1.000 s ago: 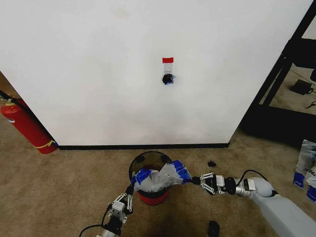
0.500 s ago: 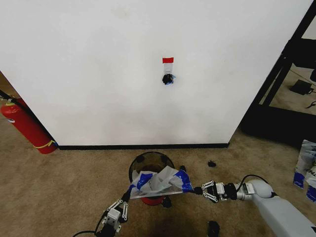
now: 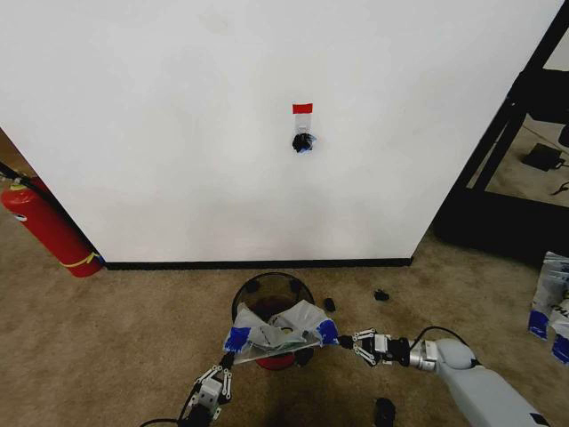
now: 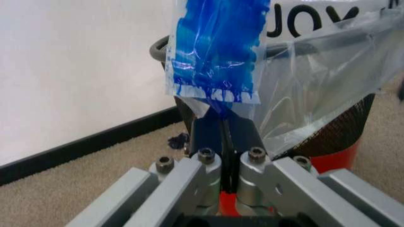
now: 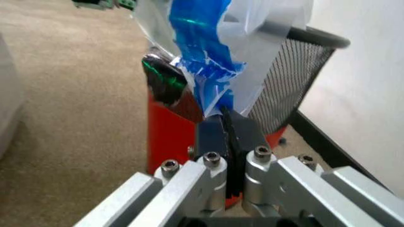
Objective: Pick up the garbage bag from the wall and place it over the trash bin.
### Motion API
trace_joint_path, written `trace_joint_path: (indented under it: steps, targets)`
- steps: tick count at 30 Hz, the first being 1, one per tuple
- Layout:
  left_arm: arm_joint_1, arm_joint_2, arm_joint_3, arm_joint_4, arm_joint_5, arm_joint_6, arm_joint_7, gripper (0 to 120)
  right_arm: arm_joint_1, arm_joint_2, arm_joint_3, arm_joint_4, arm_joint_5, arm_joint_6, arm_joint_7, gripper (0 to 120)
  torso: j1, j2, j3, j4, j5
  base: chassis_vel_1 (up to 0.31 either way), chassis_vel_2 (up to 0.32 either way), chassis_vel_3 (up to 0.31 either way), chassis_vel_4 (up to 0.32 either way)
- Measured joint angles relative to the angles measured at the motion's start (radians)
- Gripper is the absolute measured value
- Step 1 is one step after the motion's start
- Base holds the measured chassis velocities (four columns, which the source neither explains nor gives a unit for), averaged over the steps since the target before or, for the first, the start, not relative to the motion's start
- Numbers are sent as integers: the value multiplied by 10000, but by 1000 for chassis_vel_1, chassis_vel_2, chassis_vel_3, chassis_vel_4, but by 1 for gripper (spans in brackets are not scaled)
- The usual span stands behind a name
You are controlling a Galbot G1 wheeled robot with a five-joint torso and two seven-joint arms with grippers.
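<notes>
The garbage bag (image 3: 277, 330), thin translucent plastic with blue patches, is stretched between both grippers across the near side of the trash bin (image 3: 271, 294), a dark round bin with a red base. My left gripper (image 3: 228, 357) is shut on the bag's blue left handle (image 4: 213, 61). On the blue right handle (image 5: 203, 56) my right gripper (image 3: 342, 341) is shut. The bag (image 4: 315, 90) drapes against the bin's mesh side (image 5: 296, 80). Behind stands the white wall (image 3: 178, 133) with a red tape strip and black hook (image 3: 303, 142).
A red fire extinguisher (image 3: 44, 227) leans at the wall's left end. A black frame (image 3: 511, 142) stands at the right, with white-and-blue packages (image 3: 551, 302) on the carpet beyond. Small dark bits (image 3: 381, 294) lie on the floor near the bin.
Both grippers have moved mostly straight down, lowering the bag at the bin. The bag is stretched flatter.
</notes>
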Motion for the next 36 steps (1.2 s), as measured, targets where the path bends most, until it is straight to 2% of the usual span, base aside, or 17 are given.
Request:
trace_joint_path:
  steps: [4, 10, 20, 25, 28, 29, 30, 31, 32, 35, 36]
  targets:
    - [-119, -43, 64, 112, 60, 71, 10, 0, 16, 25, -28, -251, -416, 5, 867, 0, 0, 0, 0, 0, 0, 0, 0, 0, 0]
    - [-260, -145, 86, 159, 61, 84, 14, 0, -123, 32, -143, -362, -140, 41, 1836, 0, 0, 0, 0, -1, 1, 0, 0, 0, 0]
    - [-103, -69, 4, 127, 267, 305, -74, 0, -415, 22, -172, -270, -198, 35, 2419, 0, 0, 0, 0, 0, 0, 0, 0, 0, 0]
    - [383, 183, -123, -364, 321, 439, -105, 0, -614, -161, -119, -10, -136, -79, 2131, 18, 0, 0, 0, 0, 2, 0, 0, 0, 0]
    - [590, 279, -183, -595, 356, 459, -99, 6, -652, -276, -74, 93, 63, -187, 1761, 25, 0, 0, 0, 1, 1, 0, 0, 0, 0]
    - [661, 317, -204, -677, 369, 464, -91, 10, -664, -323, -59, 134, 128, -226, 1638, 27, 0, 0, 0, 1, 0, 0, 0, 0, 0]
    - [900, 435, -290, -984, 405, 489, -78, 18, -712, -491, 0, 276, 415, -415, 1166, 36, 0, 0, 0, 0, 2, 0, 0, 0, 0]
    - [947, 452, -305, -1043, 412, 496, -76, 19, -719, -537, 21, 306, 495, -473, 1019, 36, 0, 0, 0, -1, 2, 0, 0, 0, 0]
    - [1099, 502, -353, -1233, 444, 527, -75, 26, -727, -647, 68, 379, 652, -602, 658, 45, 0, 0, 0, -1, 2, 0, 0, 0, 0]
    - [1836, 558, -656, -1993, 855, 706, -169, 39, -507, -1147, 276, 632, 868, -1178, -1531, 57, 0, 0, -1, -1, 4, 0, 0, 0, 0]
    - [1836, 558, -656, -1993, 855, 706, -169, 39, -507, -1147, 276, 632, 868, -1178, -1531, 57, 0, 0, -1, -1, 4, 0, 0, 0, 0]
